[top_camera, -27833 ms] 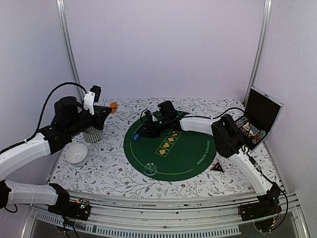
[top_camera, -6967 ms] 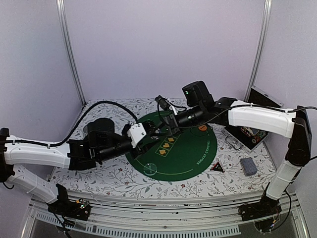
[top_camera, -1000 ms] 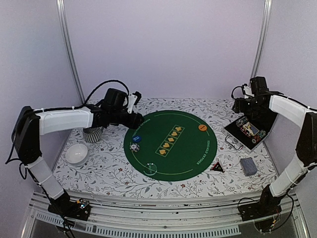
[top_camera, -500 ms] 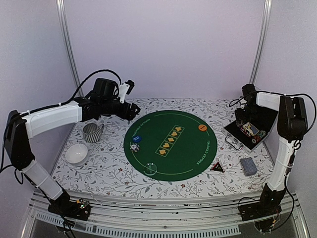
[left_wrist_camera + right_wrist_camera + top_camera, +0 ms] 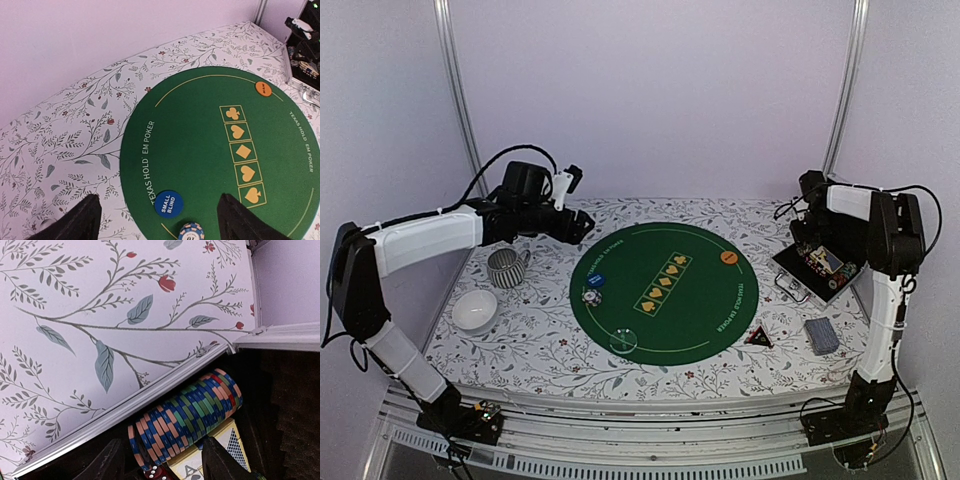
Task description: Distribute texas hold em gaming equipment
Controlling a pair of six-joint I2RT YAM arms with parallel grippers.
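A blue "small blind" button (image 5: 168,203) and a short stack of poker chips (image 5: 191,232) lie on the left part of the green mat (image 5: 200,150). An orange button (image 5: 263,88) lies at the mat's far right. My left gripper (image 5: 157,197) hovers open above the blue button and holds nothing. It sits at the mat's back left in the top view (image 5: 582,222). My right gripper (image 5: 164,442) is open over the open case (image 5: 830,255). Its fingers straddle the near end of a row of chips (image 5: 185,420). A deck of cards (image 5: 821,336) lies front right.
A striped mug (image 5: 504,268) and a white bowl (image 5: 475,310) stand left of the mat. A clear round object (image 5: 623,340) rests on the mat's front edge, a black triangle (image 5: 758,338) well to its right. In the case lie a red die (image 5: 157,474) and an ace-marked card box (image 5: 227,457).
My left arm has drawn back toward the rear left and its jaws have widened. My right gripper has come down into the case over the chip row, its jaws narrowing.
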